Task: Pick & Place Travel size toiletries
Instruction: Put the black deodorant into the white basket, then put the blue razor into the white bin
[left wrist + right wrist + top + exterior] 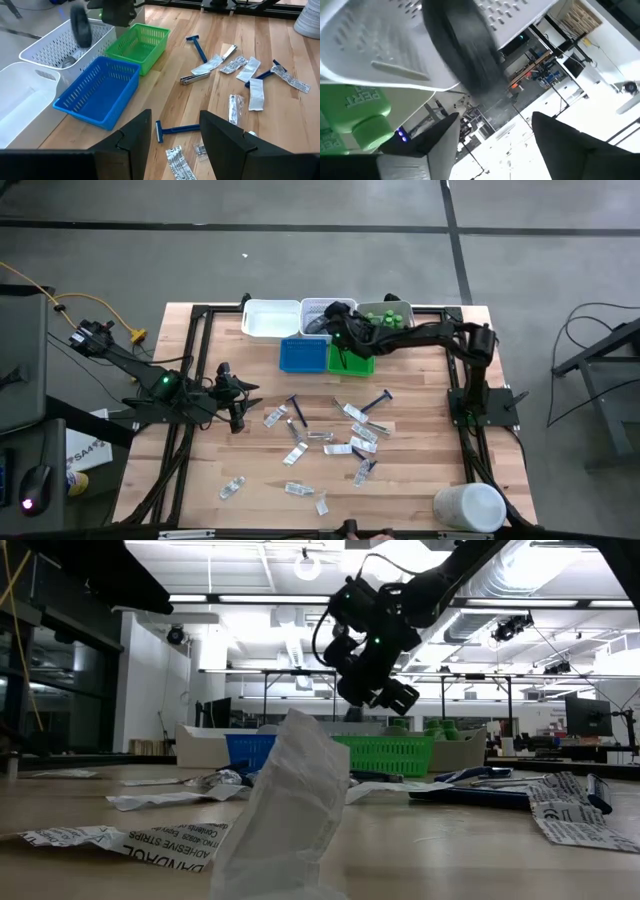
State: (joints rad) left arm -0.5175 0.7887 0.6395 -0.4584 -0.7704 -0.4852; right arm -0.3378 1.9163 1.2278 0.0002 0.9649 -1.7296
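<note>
Travel size toiletries lie scattered on the wooden table: clear packets (352,442), blue razors (296,411) and a metal clipper (195,78). Green bottles (386,315) stand in a tray at the far edge. My right gripper (335,322) hovers open over the white perforated basket (318,310). A blurred dark grey oblong piece (465,50) is in the air just past its fingertips, above the basket (80,25). My left gripper (238,408) waits open above the table's left part, short of a blue razor (175,129).
A white tray (268,320), a blue basket (303,355) and a green basket (352,360) stand by the white basket at the far edge. Another dark piece (67,61) lies in the white basket. A large white cylinder (468,508) stands near right.
</note>
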